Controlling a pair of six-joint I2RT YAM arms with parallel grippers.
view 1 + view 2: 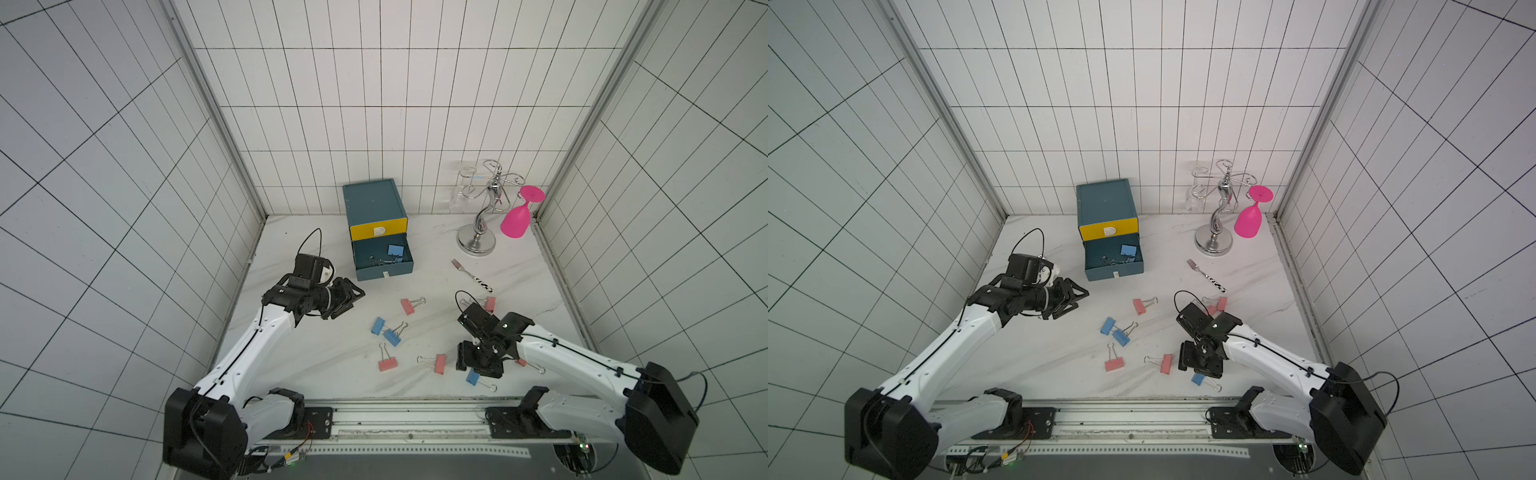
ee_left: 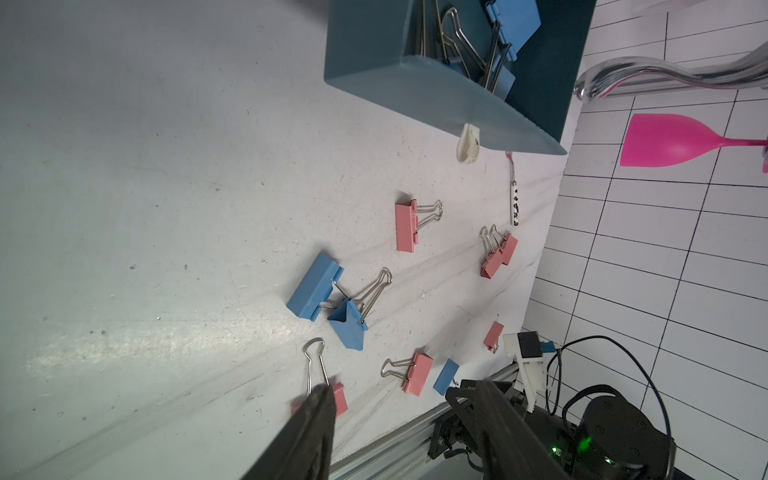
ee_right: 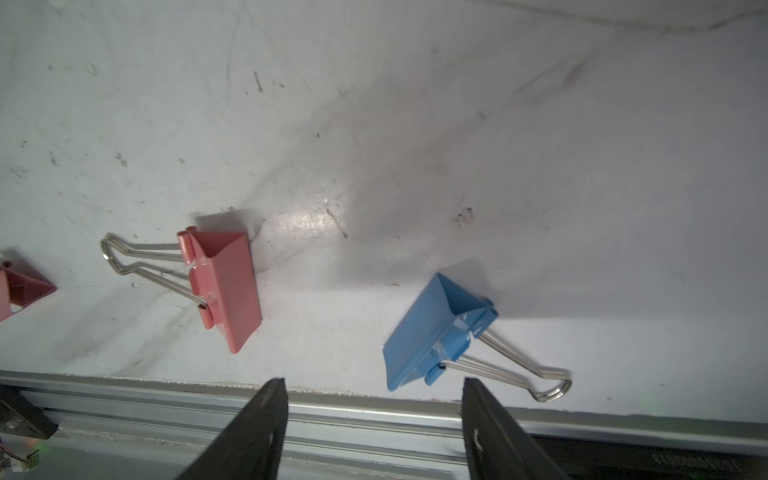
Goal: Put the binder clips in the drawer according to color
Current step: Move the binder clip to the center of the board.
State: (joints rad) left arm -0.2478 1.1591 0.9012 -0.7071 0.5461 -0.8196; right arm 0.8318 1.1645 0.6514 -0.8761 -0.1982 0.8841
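Observation:
The teal drawer unit has a shut yellow top drawer and an open lower drawer (image 1: pixel 384 272) (image 1: pixel 1115 270) (image 2: pixel 415 83) holding several blue binder clips (image 1: pixel 395 249). On the table lie pink binder clips (image 1: pixel 409 305) (image 1: pixel 387 364) (image 1: pixel 439 363) and a touching blue pair (image 1: pixel 385 331) (image 2: pixel 328 299). My left gripper (image 1: pixel 351 303) (image 2: pixel 397 390) hovers open and empty, left of the open drawer's front. My right gripper (image 1: pixel 478 369) (image 3: pixel 374 382) points down, open and empty, just over a blue clip (image 1: pixel 473 377) (image 3: pixel 432 332) near the front edge, beside a pink clip (image 3: pixel 224 282).
A chrome glass rack (image 1: pixel 478 241) stands at the back right with a pink wine glass (image 1: pixel 517 220) and a clear glass (image 1: pixel 457 195) hanging from it. A fork (image 1: pixel 471 274) lies in front of it. More pink clips (image 1: pixel 489 303) lie behind the right wrist. A metal rail (image 1: pixel 411 415) runs along the front edge.

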